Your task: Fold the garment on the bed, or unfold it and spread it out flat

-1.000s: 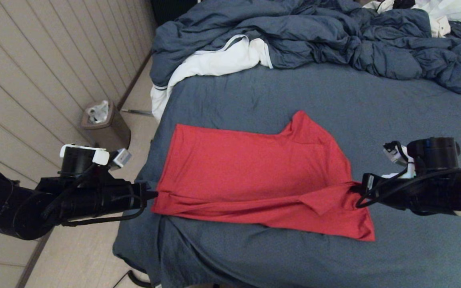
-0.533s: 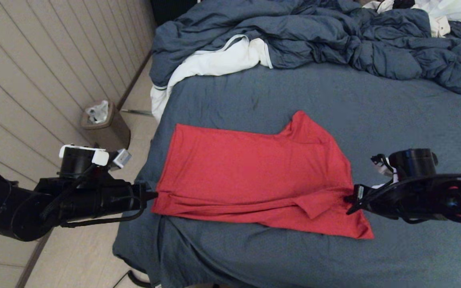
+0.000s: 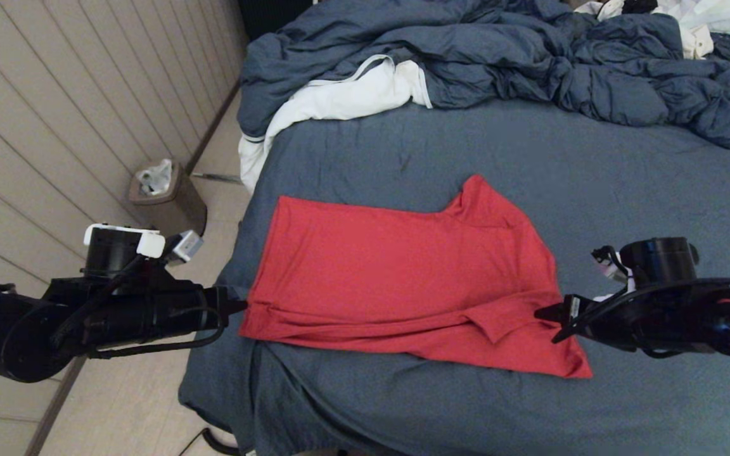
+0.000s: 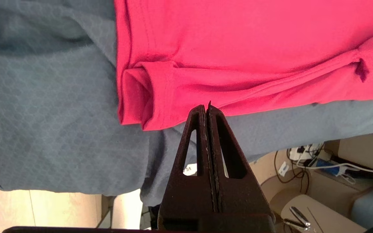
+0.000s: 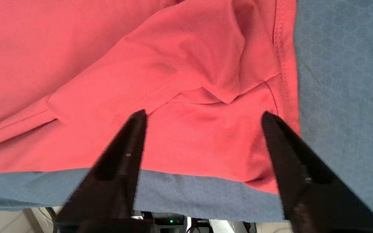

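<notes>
From the head cam, the garment (image 3: pixel 403 278) lies near the front-left part of the bed (image 3: pixel 593 164), mostly flat, with its near edge doubled over into a long fold. My left gripper (image 3: pixel 238 307) sits at the shirt's left end and my right gripper (image 3: pixel 545 312) at its right end, so I've got both ends of that fold covered.

Left wrist cam: fingers are pressed together with nothing between them, tips just at the garment's (image 4: pixel 238 48) lower edge.

Right wrist cam: jaws spread wide, empty, straddling the folded sleeve area (image 5: pixel 186 81), I'd guess to pinch it next.
</notes>
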